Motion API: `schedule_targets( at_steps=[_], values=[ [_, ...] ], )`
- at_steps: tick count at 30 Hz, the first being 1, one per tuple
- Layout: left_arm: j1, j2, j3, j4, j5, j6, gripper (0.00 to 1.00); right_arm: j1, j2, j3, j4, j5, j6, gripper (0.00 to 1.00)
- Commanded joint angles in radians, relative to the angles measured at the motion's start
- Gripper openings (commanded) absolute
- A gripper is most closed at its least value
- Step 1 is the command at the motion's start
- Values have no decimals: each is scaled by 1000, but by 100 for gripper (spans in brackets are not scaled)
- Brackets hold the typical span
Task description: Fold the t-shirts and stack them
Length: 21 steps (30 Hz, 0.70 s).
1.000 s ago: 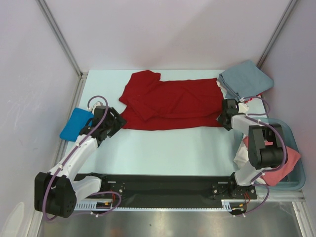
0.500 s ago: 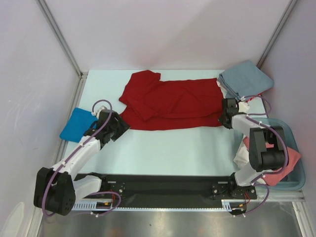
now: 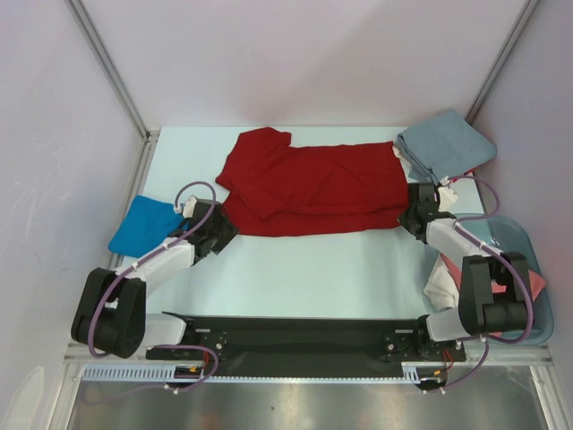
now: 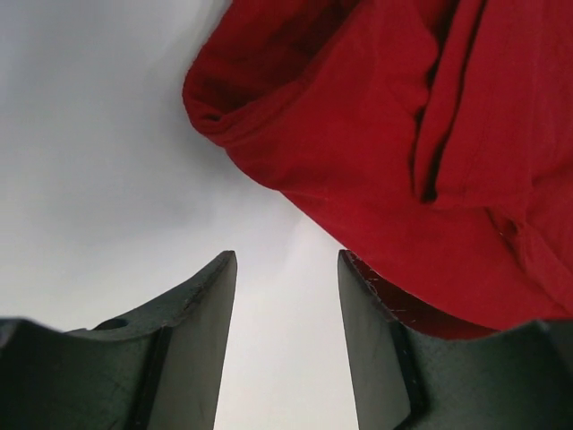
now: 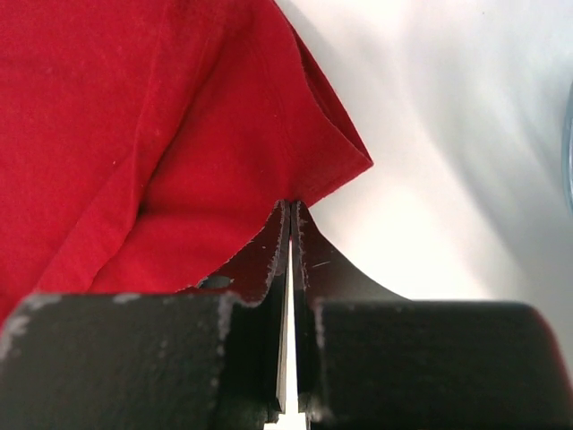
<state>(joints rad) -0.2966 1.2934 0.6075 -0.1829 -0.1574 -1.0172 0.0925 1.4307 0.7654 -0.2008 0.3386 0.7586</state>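
A folded bright blue t-shirt (image 3: 139, 226) lies at the table's (image 3: 313, 269) left edge, apart from everything else. Just right of it, the left gripper (image 3: 215, 235) sits low over the table with its fingers spread apart and nothing between them. In the left wrist view the left gripper (image 4: 286, 269) faces the near left corner of the crimson t-shirt (image 4: 403, 143), and its right finger is at the hem.

The crimson t-shirt (image 3: 313, 190) lies across the middle of the table, partly folded, with a sleeve turned over on top. At its near right corner the right gripper (image 3: 414, 218) has its fingers pressed together. In the right wrist view the right gripper (image 5: 293, 210) meets the shirt's hem (image 5: 224, 134) and seems to nip it.

A folded grey-blue t-shirt (image 3: 445, 145) lies at the far right corner, with a sliver of white showing beneath it.

A pale blue bin (image 3: 528, 331) stands at the near right edge. It holds a salmon-pink t-shirt (image 3: 528, 285), and a white one (image 3: 440, 279) is bunched at its left rim.

The right arm covers much of the bin, so how its shirts lie is unclear. The wrist views cut off most of the crimson shirt.
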Motion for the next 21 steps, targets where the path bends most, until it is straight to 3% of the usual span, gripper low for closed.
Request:
schedule_targets(
  at_steps=[1,5,19,21],
  values=[
    [-19,40,8,49,-94,-73,54,6,-53,-14,1,-1,-8,0],
    [-27,105,20,72,-134,-144,47,6,-73,-25,-2,-13,-8,0],
    [-42,239,78,97,-200,-230,52,3,-122,-17,-29,-24,-24,0],
    [-42,254,92,79,-208,-228,42,3,-124,-17,-32,-29,-22,0]
  ],
)
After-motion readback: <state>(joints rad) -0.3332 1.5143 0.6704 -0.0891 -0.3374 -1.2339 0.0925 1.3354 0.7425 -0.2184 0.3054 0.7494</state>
